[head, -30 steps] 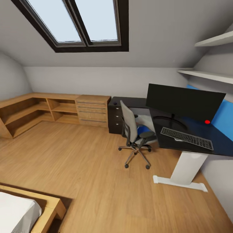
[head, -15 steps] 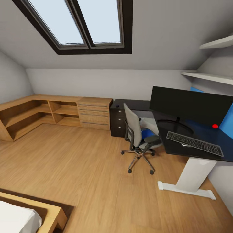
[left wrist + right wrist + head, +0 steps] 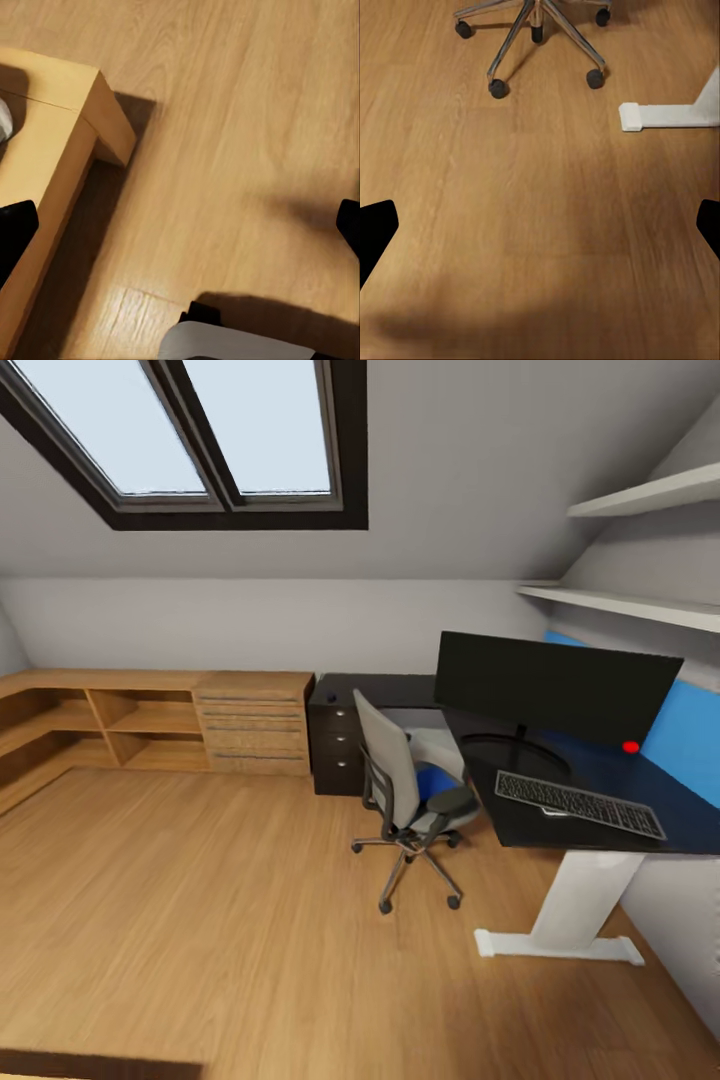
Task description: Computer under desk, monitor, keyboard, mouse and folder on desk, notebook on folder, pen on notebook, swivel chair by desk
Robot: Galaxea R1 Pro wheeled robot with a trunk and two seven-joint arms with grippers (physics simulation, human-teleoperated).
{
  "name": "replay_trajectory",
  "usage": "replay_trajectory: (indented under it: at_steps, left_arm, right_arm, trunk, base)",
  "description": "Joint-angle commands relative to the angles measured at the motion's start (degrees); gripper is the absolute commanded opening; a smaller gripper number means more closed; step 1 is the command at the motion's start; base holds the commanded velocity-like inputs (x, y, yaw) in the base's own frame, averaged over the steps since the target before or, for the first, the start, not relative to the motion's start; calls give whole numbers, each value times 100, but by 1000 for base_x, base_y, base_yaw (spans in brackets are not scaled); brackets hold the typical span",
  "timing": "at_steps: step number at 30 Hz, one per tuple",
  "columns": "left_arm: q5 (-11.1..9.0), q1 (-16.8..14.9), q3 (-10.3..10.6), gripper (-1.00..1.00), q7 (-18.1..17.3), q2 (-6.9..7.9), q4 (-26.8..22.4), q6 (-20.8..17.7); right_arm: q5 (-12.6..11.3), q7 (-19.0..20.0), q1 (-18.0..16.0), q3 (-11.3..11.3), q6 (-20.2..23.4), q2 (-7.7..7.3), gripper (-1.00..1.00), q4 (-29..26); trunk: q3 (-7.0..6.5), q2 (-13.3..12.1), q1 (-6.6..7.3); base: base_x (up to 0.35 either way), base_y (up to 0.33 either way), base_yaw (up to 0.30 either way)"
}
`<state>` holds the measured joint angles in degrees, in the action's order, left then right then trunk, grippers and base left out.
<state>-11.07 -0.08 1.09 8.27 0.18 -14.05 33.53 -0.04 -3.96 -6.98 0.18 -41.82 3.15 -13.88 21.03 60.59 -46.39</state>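
Both wide-spread, empty grippers face bare floor; the flat bright blue folder [image 3: 437, 781] on the grey padded swivel chair [image 3: 405, 790] lies at one o'clock, likelier nearer the right arm.

- Bright, even daylight pours in from the skylight [image 3: 190, 440], leaving the sloped ceiling dull grey.
- Wide-angle bending shows at the head view's edges; rendering looks slightly soft.
- Soft blurry shadows lie on the wood floor [image 3: 540, 225] in both wrist views.
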Motion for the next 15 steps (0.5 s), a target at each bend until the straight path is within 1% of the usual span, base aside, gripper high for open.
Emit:
replay_trajectory:
  at_steps: [1,8,11,15]
  left_arm:
    - [-27,-1,14,100,4,0,-2,14]
    - [-27,-1,14,100,-1,-1,-2,6]
    - [-27,-1,14,100,-1,-1,-2,5]
    - [-27,-1,17,100,-1,-1,-2,5]
  right_arm:
    - [1,-23,-5,3,-14,2,100,4]
    - [-1,-24,-5,0,12,6,100,8]
    - [-3,-25,-5,0,15,9,100,7]
    - [0,-25,-5,0,14,10,100,7]
  trunk:
    - [3,3,-4]
    - [0,3,-4]
    - [15,3,-4]
    - [37,3,-4]
  base:
    - [313,93,-276]
    - [315,91,-267]
    - [317,59,-121]
    - [320,17,-32]
